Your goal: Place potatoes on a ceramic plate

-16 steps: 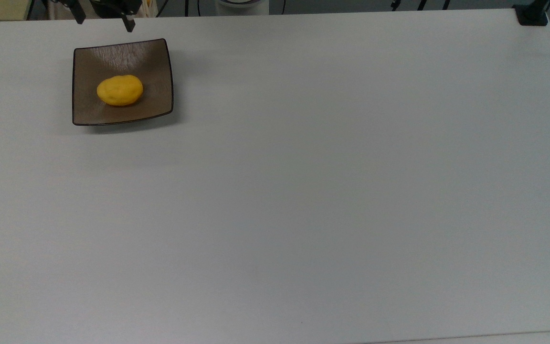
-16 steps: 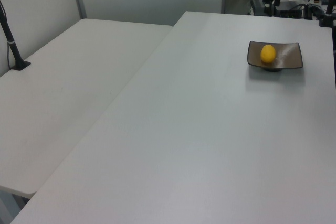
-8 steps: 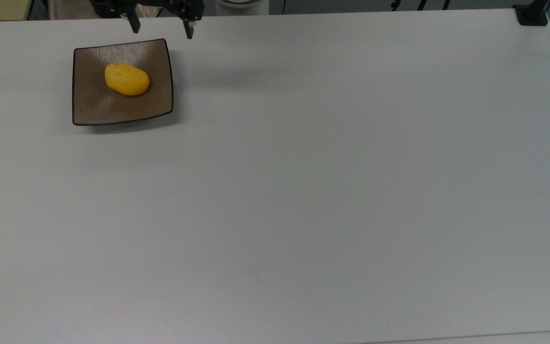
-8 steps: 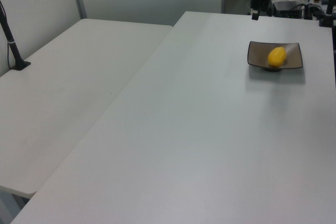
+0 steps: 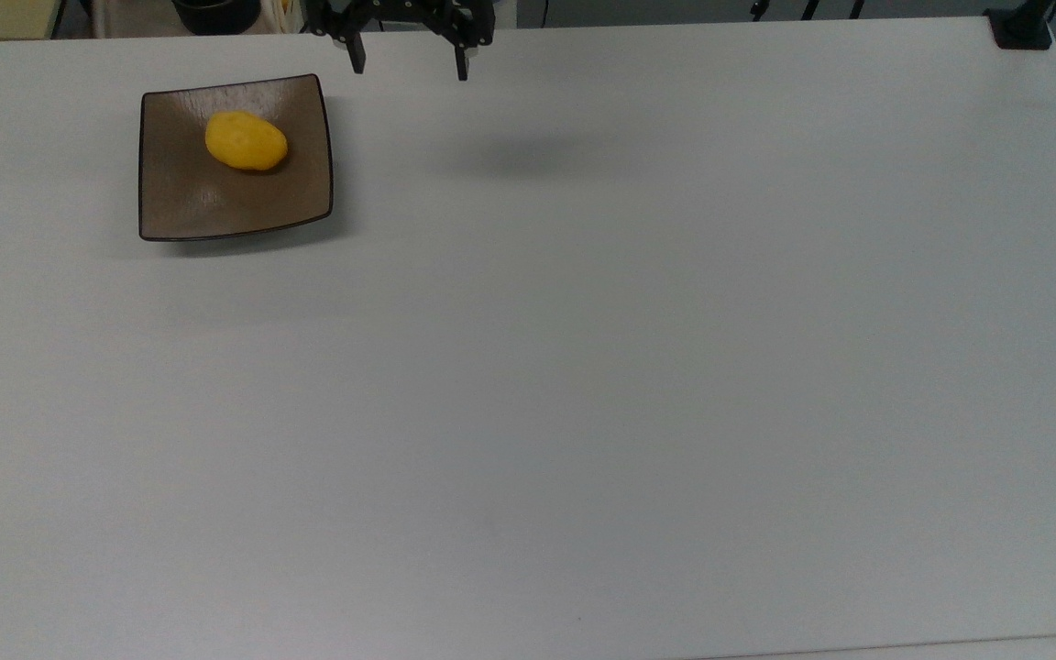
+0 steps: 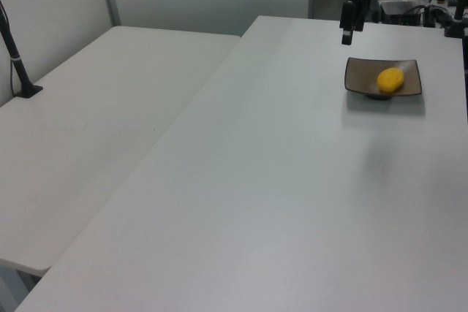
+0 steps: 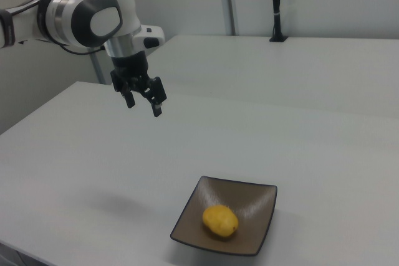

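Observation:
A bright yellow potato lies on the square brown ceramic plate at the top view's upper left, toward the plate's far edge. The same potato and plate sit low in the right view, and the potato rests on the plate at the left view's upper right. My gripper hangs open and empty above the table, to the plate's right in the top view. In the right view the gripper is high above the table, well clear of the plate. The gripper is beyond the plate's left part in the left view.
The white table stretches wide across the top view's right and lower parts. A second white table adjoins it on the left view's left, with a black post clamped there. Another black clamp sits at the top view's upper right corner.
My open gripper has moved from above the plate's far edge toward the top view's right. The potato shifted on the plate toward its far edge and settled.

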Motion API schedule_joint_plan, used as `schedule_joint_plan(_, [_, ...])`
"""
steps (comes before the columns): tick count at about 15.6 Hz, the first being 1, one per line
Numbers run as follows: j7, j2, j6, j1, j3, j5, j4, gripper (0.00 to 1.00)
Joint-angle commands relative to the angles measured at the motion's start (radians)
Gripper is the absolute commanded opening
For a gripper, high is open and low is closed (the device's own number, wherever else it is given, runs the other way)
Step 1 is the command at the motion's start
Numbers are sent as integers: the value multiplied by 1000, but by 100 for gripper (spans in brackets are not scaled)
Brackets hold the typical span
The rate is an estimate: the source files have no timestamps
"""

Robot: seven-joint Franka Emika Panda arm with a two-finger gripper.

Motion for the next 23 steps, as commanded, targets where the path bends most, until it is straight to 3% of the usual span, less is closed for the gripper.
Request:
schedule_joint_plan(1, [72,19,-17,10,14,-2,2,100])
schedule_joint_plan(4, [133,28,-16,30,14,-46,2,100])
schedule_joint_plan(16, [91,28,17,35,-19,-50,-35,100])
schedule_joint_plan(21, [3,30,10,61,-65,-48,-33,100])
schedule_joint_plan(23, [-26,31,7,96,-113,-39,-29,100])
